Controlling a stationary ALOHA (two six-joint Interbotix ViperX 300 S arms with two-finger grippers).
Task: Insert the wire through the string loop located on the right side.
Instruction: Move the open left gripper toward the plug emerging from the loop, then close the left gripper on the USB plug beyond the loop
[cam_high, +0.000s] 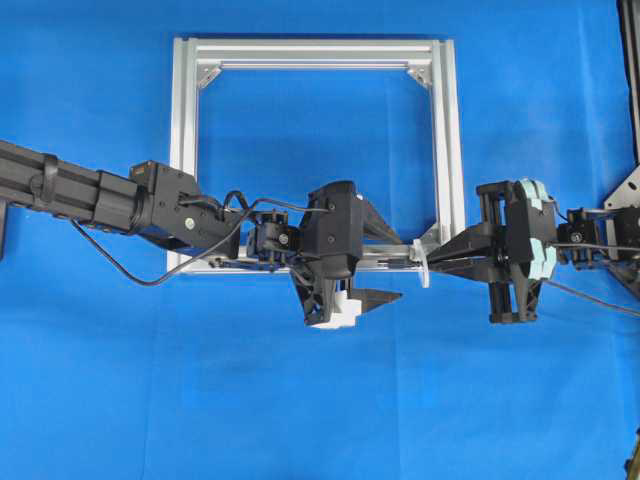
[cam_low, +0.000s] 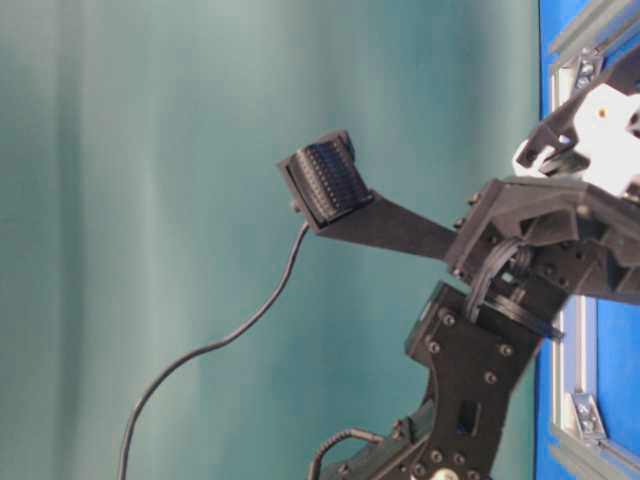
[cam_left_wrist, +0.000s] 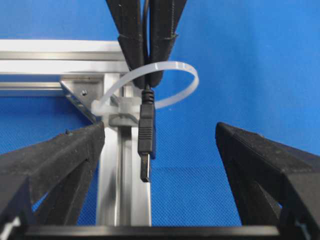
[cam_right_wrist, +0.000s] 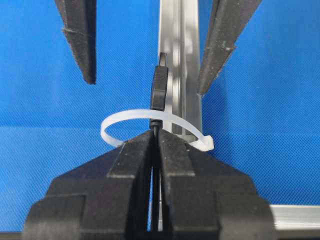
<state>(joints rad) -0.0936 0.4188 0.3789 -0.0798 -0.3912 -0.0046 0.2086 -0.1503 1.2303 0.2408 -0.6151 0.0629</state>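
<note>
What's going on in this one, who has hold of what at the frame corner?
The right gripper is shut on the wire, just behind its plug, and has pushed the plug end through the string loop, a white tie fixed at the lower right corner of the aluminium frame. In both wrist views the plug sticks out past the loop. The left gripper sits open on the far side, fingers either side of the plug but not touching it, seemingly ready to take it.

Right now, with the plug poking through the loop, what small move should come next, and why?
Probably close the left tool on the plug: the wire is pinched by the right tool and its plug has passed through the loop, between the left tool's open fingers.
</note>
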